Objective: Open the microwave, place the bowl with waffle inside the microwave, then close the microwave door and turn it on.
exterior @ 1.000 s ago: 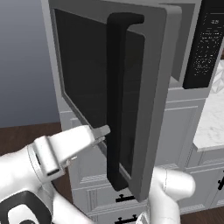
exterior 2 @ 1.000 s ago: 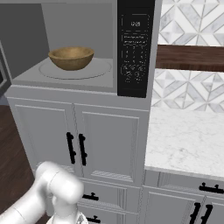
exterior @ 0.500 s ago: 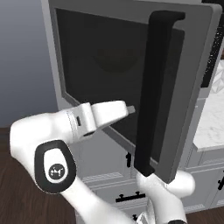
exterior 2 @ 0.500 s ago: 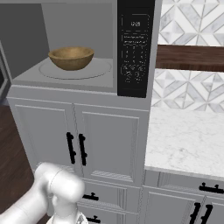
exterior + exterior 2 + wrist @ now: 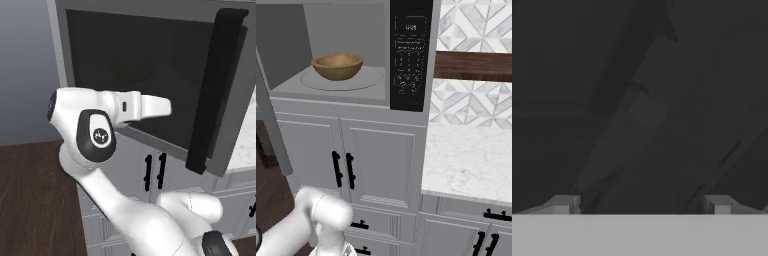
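Tan-brown bowl (image 5: pixel 337 66), pale grey microwave (image 5: pixel 286 35) cavity, black keypad strip (image 5: pixel 411 55), white-veined marble counter (image 5: pixel 471 160).

The bowl (image 5: pixel 337 66) sits on the microwave (image 5: pixel 351 95) turntable (image 5: pixel 368 80).

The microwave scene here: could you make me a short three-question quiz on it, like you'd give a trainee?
1. True or false: the bowl sits inside the microwave.
2. The microwave door is: A) latched shut B) swung open C) removed.
3. Fill in: in the hand view the gripper fingers stand wide ____, holding nothing.

Key: 1 true. 2 B. 3 apart.
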Tool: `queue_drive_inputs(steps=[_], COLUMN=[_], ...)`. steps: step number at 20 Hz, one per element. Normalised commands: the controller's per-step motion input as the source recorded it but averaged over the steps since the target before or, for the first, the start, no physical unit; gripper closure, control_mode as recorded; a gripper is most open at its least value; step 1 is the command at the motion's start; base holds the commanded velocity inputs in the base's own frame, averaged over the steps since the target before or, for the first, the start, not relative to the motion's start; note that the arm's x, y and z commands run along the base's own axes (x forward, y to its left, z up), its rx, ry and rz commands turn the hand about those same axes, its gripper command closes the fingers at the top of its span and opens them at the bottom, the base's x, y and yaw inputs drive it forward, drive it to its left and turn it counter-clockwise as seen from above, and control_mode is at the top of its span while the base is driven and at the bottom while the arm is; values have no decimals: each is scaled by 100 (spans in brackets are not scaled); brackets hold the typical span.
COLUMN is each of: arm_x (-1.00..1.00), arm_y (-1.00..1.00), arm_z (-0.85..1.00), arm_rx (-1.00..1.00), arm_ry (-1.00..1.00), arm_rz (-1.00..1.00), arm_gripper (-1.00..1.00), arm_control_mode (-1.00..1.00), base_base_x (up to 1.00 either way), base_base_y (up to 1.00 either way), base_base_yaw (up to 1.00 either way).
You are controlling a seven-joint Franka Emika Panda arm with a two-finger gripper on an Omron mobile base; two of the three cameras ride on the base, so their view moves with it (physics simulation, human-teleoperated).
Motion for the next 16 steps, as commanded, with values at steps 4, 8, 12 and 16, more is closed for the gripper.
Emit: queue_drive_inputs(steps=[4, 8, 12, 16], arm_x=[86, 90, 37, 33], arm_y=[-42, -51, -65, -57], arm_z=[-8, -1, -8, -1], arm_rx=[18, 24, 25, 30], arm_ry=[-12, -15, -23, -37], arm_rz=[4, 10, 17, 29], arm_gripper=[-100, -100, -100, -100], arm_control_mode=[-100, -100, -100, -100], base_base_x=[0, 0, 0, 0], base_base_y=[0, 0, 0, 0], base_base_yaw=[0, 0, 0, 0])
